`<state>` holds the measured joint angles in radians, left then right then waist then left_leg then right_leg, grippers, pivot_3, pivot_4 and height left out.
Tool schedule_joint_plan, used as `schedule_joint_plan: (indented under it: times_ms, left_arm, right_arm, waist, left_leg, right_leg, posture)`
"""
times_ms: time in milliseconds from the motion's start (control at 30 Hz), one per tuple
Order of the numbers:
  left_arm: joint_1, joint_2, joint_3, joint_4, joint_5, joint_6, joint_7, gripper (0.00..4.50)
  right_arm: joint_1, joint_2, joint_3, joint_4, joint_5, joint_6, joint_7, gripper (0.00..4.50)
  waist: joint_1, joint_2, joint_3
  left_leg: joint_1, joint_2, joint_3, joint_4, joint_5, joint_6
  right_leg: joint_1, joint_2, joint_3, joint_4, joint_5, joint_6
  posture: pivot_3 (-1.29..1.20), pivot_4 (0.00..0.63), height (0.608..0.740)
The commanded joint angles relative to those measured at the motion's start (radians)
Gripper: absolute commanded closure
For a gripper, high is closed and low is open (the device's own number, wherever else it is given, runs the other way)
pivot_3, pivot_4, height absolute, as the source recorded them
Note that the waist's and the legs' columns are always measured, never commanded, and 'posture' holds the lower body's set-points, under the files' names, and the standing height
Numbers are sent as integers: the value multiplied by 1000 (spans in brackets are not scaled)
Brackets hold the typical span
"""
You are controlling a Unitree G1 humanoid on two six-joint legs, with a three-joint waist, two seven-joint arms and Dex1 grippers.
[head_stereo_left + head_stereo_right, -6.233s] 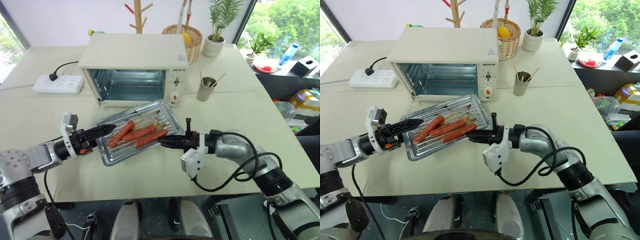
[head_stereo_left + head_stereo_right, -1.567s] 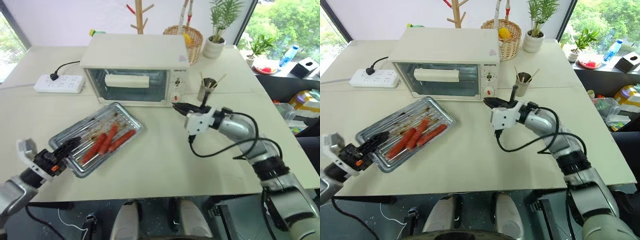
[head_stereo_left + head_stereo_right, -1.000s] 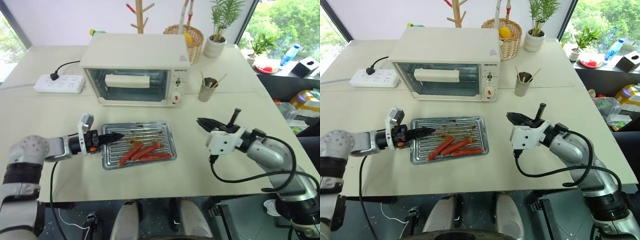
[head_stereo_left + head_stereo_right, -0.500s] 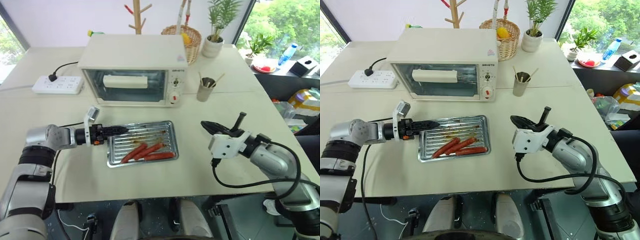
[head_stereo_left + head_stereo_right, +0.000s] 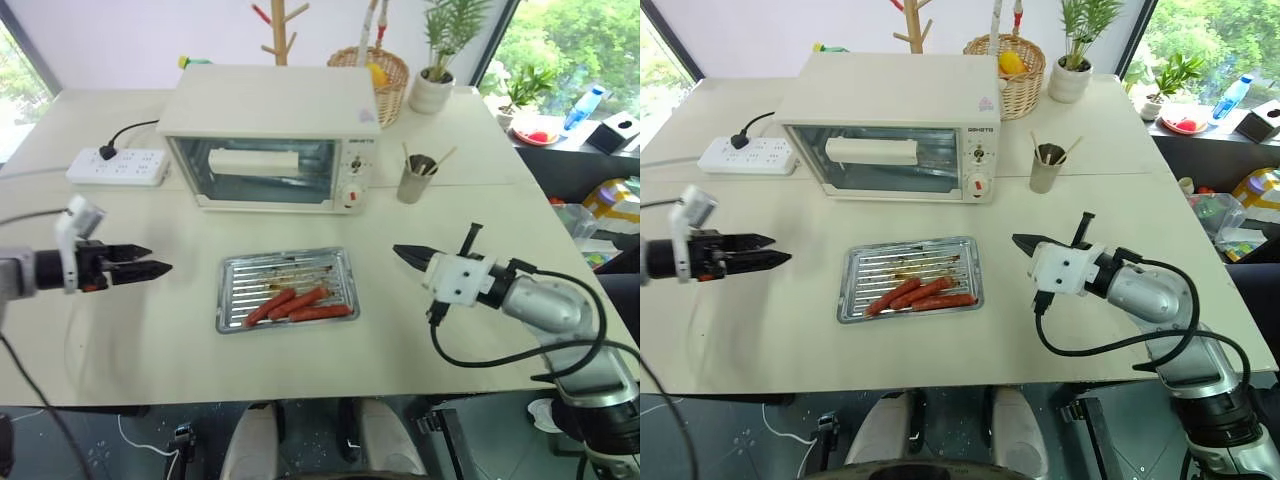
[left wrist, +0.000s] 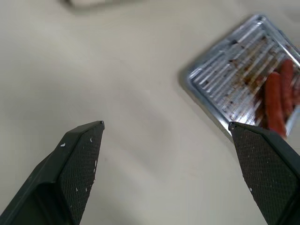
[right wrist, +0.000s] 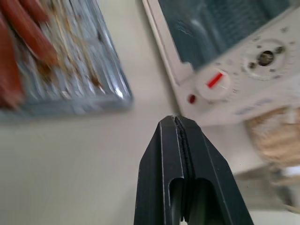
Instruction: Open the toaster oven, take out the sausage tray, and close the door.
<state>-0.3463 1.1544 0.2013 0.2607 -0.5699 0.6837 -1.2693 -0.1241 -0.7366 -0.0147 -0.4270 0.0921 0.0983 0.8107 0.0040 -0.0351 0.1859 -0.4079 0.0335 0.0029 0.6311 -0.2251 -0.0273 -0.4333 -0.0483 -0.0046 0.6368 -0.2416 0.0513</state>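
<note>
Three sausages: reddish-brown sausages (image 5: 296,304) lie side by side in the near half of the sausage tray (image 5: 286,289), slanted across its ribs.
Sausage tray: flat on the desk (image 5: 180,330), in front of the toaster oven (image 5: 272,135) and apart from it; neither gripper touches it.
Toaster oven: cream-white, standing toward the back of the desk; a red light shows on its knob panel at the right end.
Door: the door (image 5: 258,172) is shut, its wide cream bar handle across the glass.
Left gripper: the left gripper (image 5: 152,268) hangs above the desk off the tray's left end, well apart from it, pointing toward the tray; its fingers (image 6: 79,164) stand wide apart with nothing between them.
Right gripper: the right gripper (image 5: 402,253) hangs to the right of the tray, tip pointing toward it but clear of it; its fingers (image 7: 180,154) are pressed together on nothing.
Behind the oven: a wicker basket (image 5: 380,75) and a potted plant (image 5: 437,75).
Right of the oven: a cup of sticks (image 5: 413,178).
Left of the oven: a white power strip (image 5: 116,166) with a black plug in it.
</note>
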Motion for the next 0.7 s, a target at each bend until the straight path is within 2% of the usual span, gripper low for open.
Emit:
schedule_joint_plan:
  times_ms: [33,100,233,300,367,467,700]
  left_arm:
    - [42,20,150,-156,-52,3,14,0]
    - [71,19,220,-258,-77,30,39,0]
    - [122,18,279,-374,-91,61,66,0]
    - [136,8,302,-425,-105,67,76,0]
    - [145,-1,317,-453,-117,69,88,0]
    - [161,-5,330,-475,-128,78,91,0]
    - [203,22,348,-473,-133,78,54,0]
  right_arm:
    - [-11,-17,-93,-103,232,216,37,4001]
    - [-28,-37,-153,-135,412,379,60,3241]
    - [-65,-99,-236,-146,650,610,77,1110]
    - [-72,-176,-306,-124,801,711,157,24]
    - [-88,-235,-344,-90,877,775,193,24]
    - [-105,-296,-360,-44,906,812,230,24]
    - [-97,-341,-328,-8,801,741,274,24]
  waist:
    - [5,0,0]
    - [8,0,0]
    - [7,1,1]
    - [7,2,2]
    - [8,3,2]
    - [5,3,2]
    - [3,4,3]
  left_leg:
    - [0,0,0,0,0,0]
    - [0,0,1,1,0,0]
    - [1,-1,1,0,0,0]
    - [1,0,1,0,0,0]
    - [1,0,1,-1,0,0]
    - [1,0,1,-1,0,0]
    - [1,-1,2,-1,-1,1]
  right_leg:
    - [1,0,0,-1,0,0]
    - [1,-1,0,-2,0,0]
    - [2,-2,0,-3,0,0]
    - [2,-2,0,-3,0,0]
    - [2,-1,0,-3,0,0]
    - [2,2,0,-4,0,0]
    - [1,3,0,-4,0,1]
  posture:
    - [0,150,740]
    - [0,150,740]
    - [0,150,740]
    - [0,150,740]
    - [0,150,740]
    - [0,150,740]
    - [0,150,740]
